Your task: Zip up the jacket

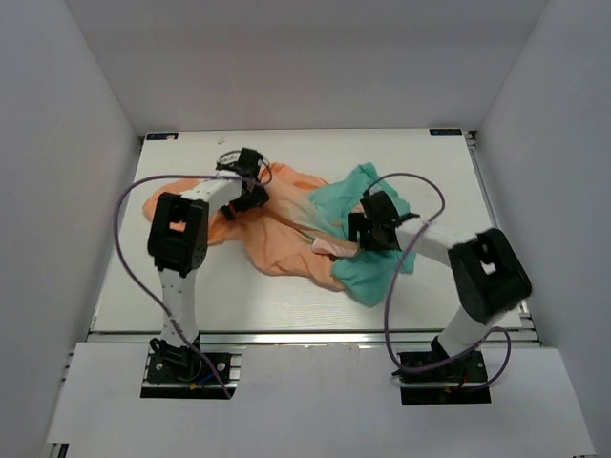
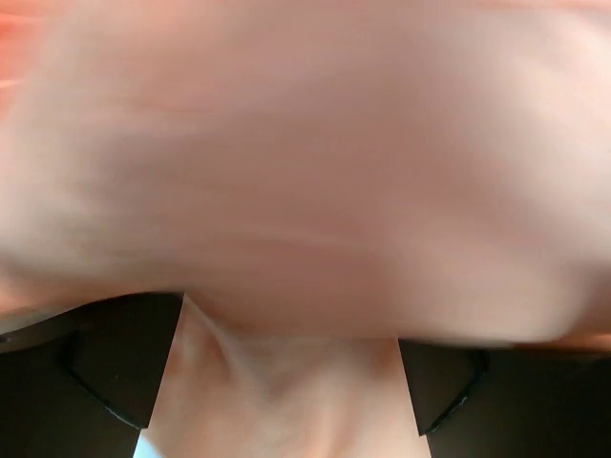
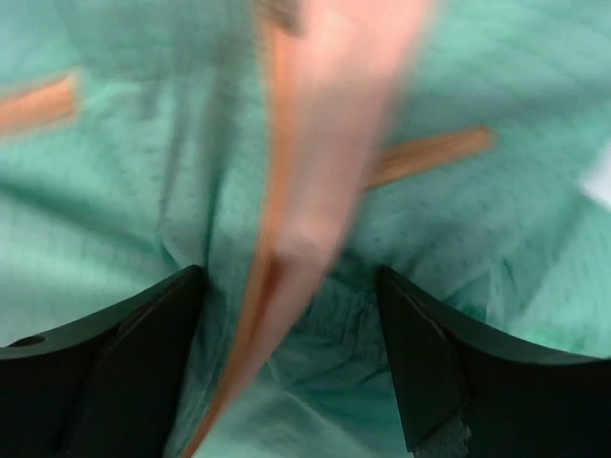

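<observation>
Jacket [image 2: 305,172] cloth crowds left gripper [image 2: 286,320] and right gripper [image 3: 288,277]; fingers apart, but pinching or not, can't tell. Hold the orange zipper [image 3: 270,191] taut, 10 to 4 o'clock, and pull evenly.

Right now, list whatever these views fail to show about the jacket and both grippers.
1. Left wrist view: the jacket fills the frame as a close blur, so whether the left gripper pinches it is unclear.
2. Right wrist view: blur smears the zipper edge. No slider can be made out, and the right gripper grip is unclear.
3. Top view: both grippers cover the cloth beneath them, and the zipper is too small to read.
</observation>
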